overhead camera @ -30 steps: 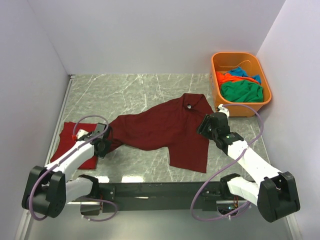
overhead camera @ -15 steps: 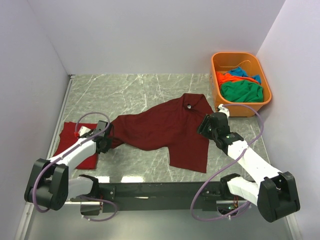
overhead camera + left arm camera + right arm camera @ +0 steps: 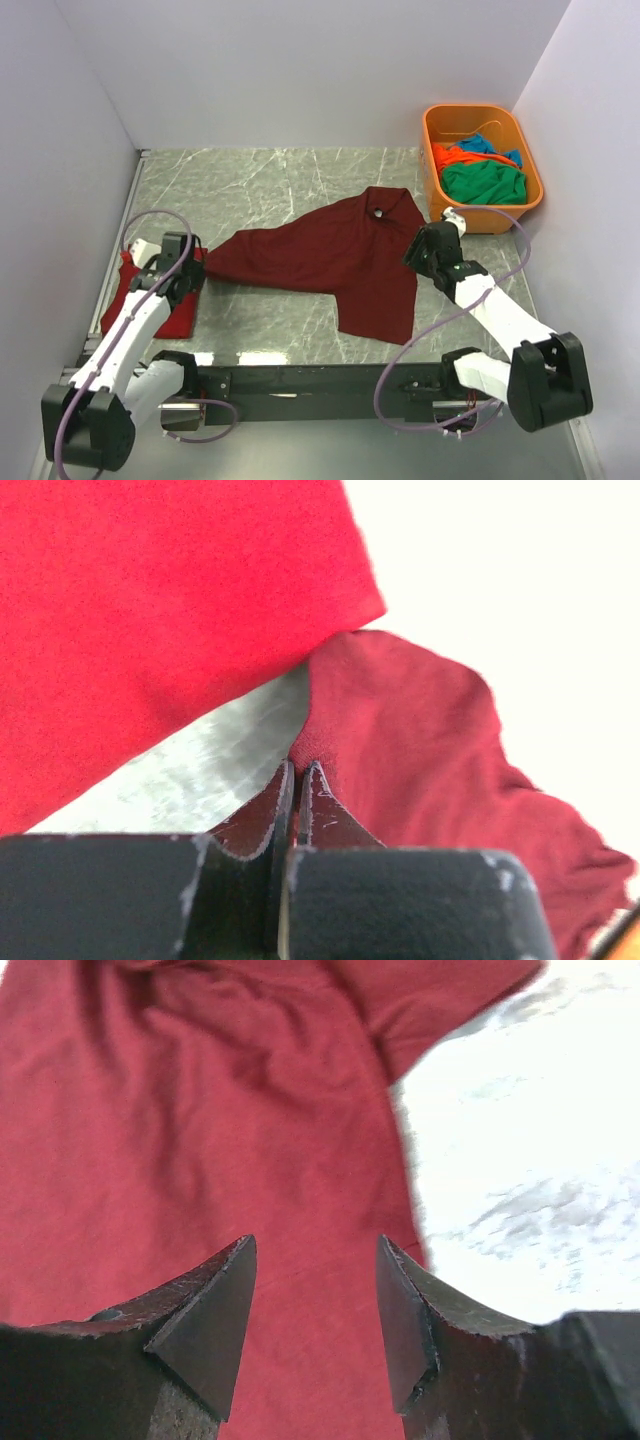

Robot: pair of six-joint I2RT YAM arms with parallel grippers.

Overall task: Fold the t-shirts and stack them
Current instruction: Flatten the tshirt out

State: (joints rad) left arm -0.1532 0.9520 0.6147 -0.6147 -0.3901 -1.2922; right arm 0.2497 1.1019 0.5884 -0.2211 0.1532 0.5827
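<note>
The dark maroon t-shirt [image 3: 320, 260] lies spread and stretched across the middle of the table. My left gripper [image 3: 197, 268] is shut on its left corner; the left wrist view shows the closed tips [image 3: 298, 768] pinching the maroon cloth [image 3: 420, 750]. The bright red t-shirt [image 3: 160, 315] lies flat at the left under my left arm and also shows in the left wrist view [image 3: 180, 610]. My right gripper [image 3: 413, 258] is open and empty just above the maroon shirt's right edge [image 3: 220, 1140], its jaws [image 3: 315, 1250] apart.
An orange plastic tub [image 3: 470, 108] stands at the back right and holds green [image 3: 485, 182], orange [image 3: 455, 157] and blue [image 3: 480, 143] shirts. White walls close in the marble table [image 3: 260, 185] on three sides.
My left gripper has moved left and back with the maroon shirt's corner, pulling that side out straight. My right gripper has shifted slightly right.
</note>
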